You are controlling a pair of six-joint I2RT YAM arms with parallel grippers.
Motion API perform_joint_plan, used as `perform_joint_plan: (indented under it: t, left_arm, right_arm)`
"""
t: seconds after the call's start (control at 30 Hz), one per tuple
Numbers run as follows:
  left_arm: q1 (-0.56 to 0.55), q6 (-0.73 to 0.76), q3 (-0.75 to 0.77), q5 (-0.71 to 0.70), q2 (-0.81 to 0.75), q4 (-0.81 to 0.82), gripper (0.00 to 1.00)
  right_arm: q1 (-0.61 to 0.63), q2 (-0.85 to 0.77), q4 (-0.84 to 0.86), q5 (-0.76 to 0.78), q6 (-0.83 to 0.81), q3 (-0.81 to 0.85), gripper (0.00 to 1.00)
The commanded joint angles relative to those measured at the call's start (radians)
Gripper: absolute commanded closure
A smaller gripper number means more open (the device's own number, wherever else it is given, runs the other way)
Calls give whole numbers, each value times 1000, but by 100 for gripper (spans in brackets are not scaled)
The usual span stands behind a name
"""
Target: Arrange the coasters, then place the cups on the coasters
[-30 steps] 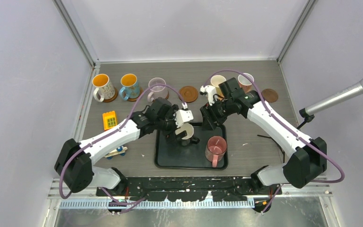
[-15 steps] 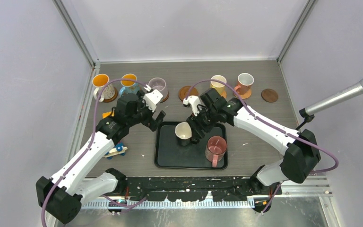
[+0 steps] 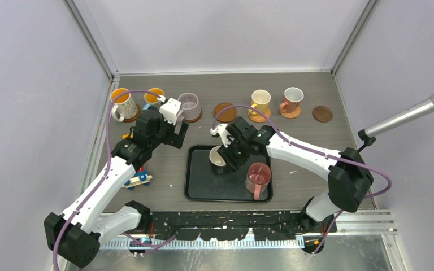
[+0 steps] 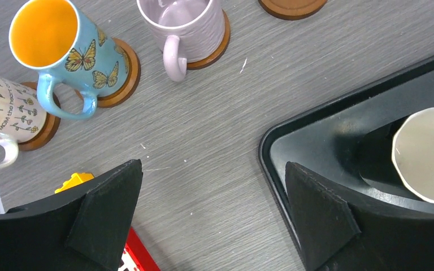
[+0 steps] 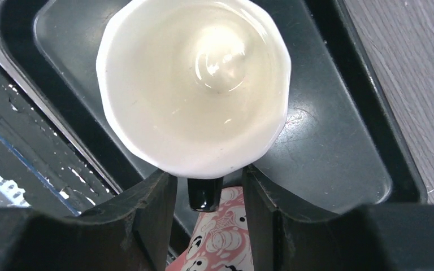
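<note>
A cream cup (image 5: 195,84) stands in the black tray (image 3: 203,186). My right gripper (image 5: 206,186) is open, and its jaws straddle the cup's black handle (image 5: 204,197) with a small gap on each side. Beside it in the tray is a pink cup (image 3: 258,176). Along the far side, white (image 3: 122,104), blue (image 3: 154,97), lilac (image 3: 189,105), yellow (image 3: 260,101) and white-pink (image 3: 291,100) cups sit on coasters. Two coasters (image 3: 224,110) (image 3: 322,114) are bare. My left gripper (image 4: 212,192) hangs wide open over bare table left of the tray, holding nothing.
A yellow toy block (image 4: 73,182) lies just left of the left gripper, and a small toy (image 3: 138,179) sits near the left arm. A microphone (image 3: 412,116) reaches in from the right. Walls close off three sides of the table.
The right arm moved left onto the cream cup, and its jaws narrowed around the handle. The left arm drew back left from the tray, still wide open.
</note>
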Motion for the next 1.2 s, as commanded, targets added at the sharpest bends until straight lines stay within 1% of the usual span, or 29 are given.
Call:
perform_joint_plan:
  t: [0.0,0.27,0.5,0.6,0.73,0.77,0.9,1.17]
  left_arm:
    - [6,-40,7,-38,-12,64,0]
    - [10,22,-13,-65,-13,99,0]
    - [14,27,-16,-59,-10,100,0]
    - [14,34,-18,-61,-6,104,0]
    - [14,42,-18,-65,-5,108,0]
    - [14,42,-18,-62,-6,108,0]
    - [15,47,-14,-55,-3,111,0]
    - [15,65,10,-66,31,123,0]
  right_arm:
    - [2,18,71,66,27,3,50]
    - [15,41,89,45,45,-6,54]
    - [27,44,99,62,11,-16,68]
    - [28,44,102,82,3,-19,78]
    - [28,24,87,91,3,-7,98]
    - [28,13,82,90,3,0,100]
    - [29,-29,58,89,-7,53,100]
    - [20,-107,87,111,6,152,100]
